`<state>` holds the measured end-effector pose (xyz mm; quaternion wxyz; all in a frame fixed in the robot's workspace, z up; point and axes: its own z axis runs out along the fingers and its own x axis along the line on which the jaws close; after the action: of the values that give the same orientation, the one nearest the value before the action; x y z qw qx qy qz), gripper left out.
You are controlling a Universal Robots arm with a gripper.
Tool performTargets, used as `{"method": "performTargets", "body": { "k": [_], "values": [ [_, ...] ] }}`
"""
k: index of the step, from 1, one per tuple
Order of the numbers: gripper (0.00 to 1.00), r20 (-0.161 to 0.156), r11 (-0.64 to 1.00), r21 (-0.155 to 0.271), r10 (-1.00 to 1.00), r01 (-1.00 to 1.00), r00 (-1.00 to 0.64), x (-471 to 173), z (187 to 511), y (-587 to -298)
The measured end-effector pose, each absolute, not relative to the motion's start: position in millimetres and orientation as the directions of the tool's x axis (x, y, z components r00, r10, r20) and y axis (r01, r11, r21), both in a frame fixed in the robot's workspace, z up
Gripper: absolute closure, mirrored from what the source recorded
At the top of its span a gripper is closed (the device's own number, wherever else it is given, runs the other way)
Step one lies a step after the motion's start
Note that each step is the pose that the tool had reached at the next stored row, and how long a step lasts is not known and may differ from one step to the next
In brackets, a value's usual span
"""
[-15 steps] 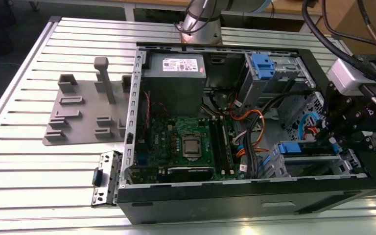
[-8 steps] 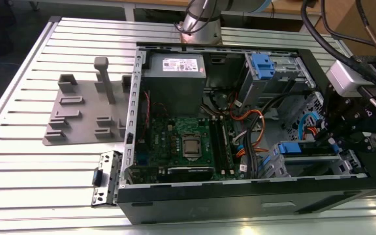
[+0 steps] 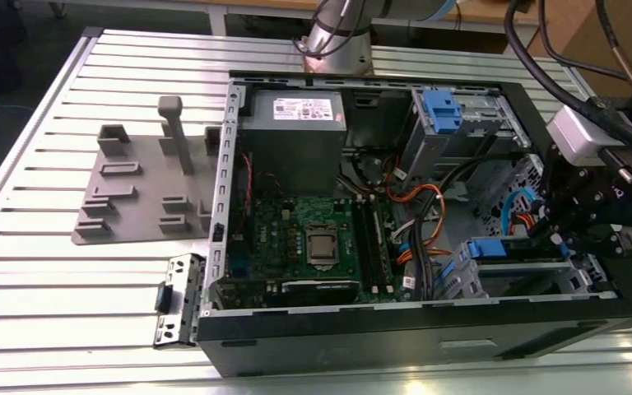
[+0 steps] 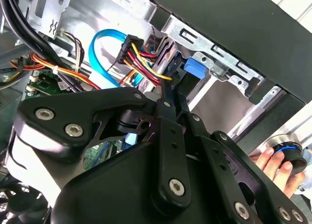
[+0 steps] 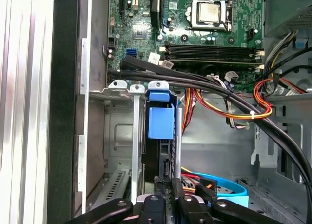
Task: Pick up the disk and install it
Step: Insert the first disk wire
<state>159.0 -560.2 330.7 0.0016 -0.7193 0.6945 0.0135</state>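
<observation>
Black linkage gripper (image 5: 165,185) is reaching into the open black computer tower case (image 3: 426,337), its narrow fingers closed on the edge of the disk (image 5: 161,124)

Standing on edge with its blue plastic rail end showing, the disk is sitting in the grey metal drive cage (image 5: 114,136) at the case's front corner, between two upright metal rails. Inside the case are lying one green motherboard (image 3: 305,234), one grey power supply box (image 3: 294,136) and one blue data cable (image 4: 105,50); a person's hand (image 4: 275,168) is resting beside the case
</observation>
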Motion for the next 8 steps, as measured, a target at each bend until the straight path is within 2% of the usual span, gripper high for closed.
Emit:
{"method": "performTargets", "body": {
  "k": [8],
  "values": [
    [0.83,-0.022,-0.035,0.016,-0.999,-0.999,0.035,159.9,330.3,-560.2]
  ]
}}
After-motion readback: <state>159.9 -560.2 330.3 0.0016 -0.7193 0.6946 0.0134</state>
